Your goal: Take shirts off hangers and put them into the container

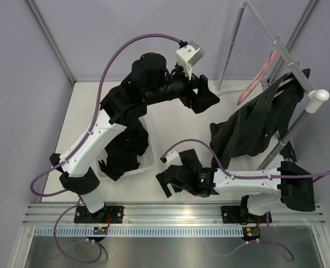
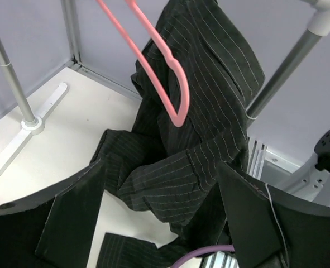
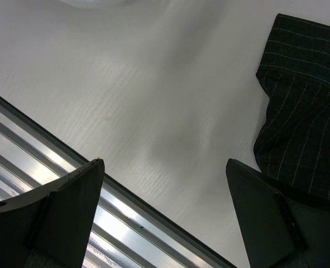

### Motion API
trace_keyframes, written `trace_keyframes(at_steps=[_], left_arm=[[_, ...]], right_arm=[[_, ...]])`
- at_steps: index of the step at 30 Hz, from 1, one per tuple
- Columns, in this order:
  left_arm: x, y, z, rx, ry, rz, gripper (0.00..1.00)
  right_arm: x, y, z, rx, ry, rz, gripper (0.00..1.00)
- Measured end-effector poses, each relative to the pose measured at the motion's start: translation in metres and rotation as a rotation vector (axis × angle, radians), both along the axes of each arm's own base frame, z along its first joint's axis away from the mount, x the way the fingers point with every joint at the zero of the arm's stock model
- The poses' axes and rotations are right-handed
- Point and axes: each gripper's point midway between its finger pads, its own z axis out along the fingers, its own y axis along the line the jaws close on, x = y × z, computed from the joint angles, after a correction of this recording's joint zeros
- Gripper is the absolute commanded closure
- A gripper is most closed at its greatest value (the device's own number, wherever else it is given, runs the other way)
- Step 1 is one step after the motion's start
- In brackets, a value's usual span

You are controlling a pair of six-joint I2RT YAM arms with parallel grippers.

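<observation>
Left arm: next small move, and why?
Probably ease the left gripper forward onto the pinstripe shirt and close on a fold. Its jaws stand open and face that shirt, which hangs from the rack and trails onto the table. The pink hanger is bare and the black shirt lies in the basket, so this shirt is what's left.

- Pale lilac panel walls (image 1: 19,84), slim grey metal corner posts (image 1: 48,39): far beyond left fingers (image 2: 70,212).
- Matte white tabletop (image 3: 153,111): between right fingers (image 3: 58,218).
- Ribbed aluminium edge rail (image 3: 19,145): beside right fingers.
- Grey metal rack pole (image 2: 8,72), flat white foot (image 2: 47,100): ahead-left of left fingers.
</observation>
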Motion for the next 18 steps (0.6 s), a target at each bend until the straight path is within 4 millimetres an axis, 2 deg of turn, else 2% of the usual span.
trace_keyframes(at_steps=[4, 7, 13, 15, 18], left_arm=[[-0.02, -0.008, -0.005, 0.006, -0.021, -0.073, 0.21], [-0.051, -0.021, -0.011, 0.016, -0.043, -0.181, 0.2], [-0.112, -0.044, -0.004, -0.004, -0.133, -0.378, 0.18], [-0.117, -0.048, -0.002, -0.013, -0.151, -0.396, 0.18], [-0.11, -0.057, -0.002, -0.02, -0.174, -0.383, 0.18]], right_arm=[[0.0, 0.002, 0.001, 0.014, 0.002, -0.007, 0.01], [0.0, 0.003, 0.001, 0.021, 0.005, -0.009, 0.0], [-0.003, 0.01, -0.001, 0.043, 0.027, -0.001, 0.01], [-0.004, 0.011, -0.002, 0.045, 0.034, 0.0, 0.01], [-0.006, 0.011, -0.003, 0.046, 0.043, 0.001, 0.01]])
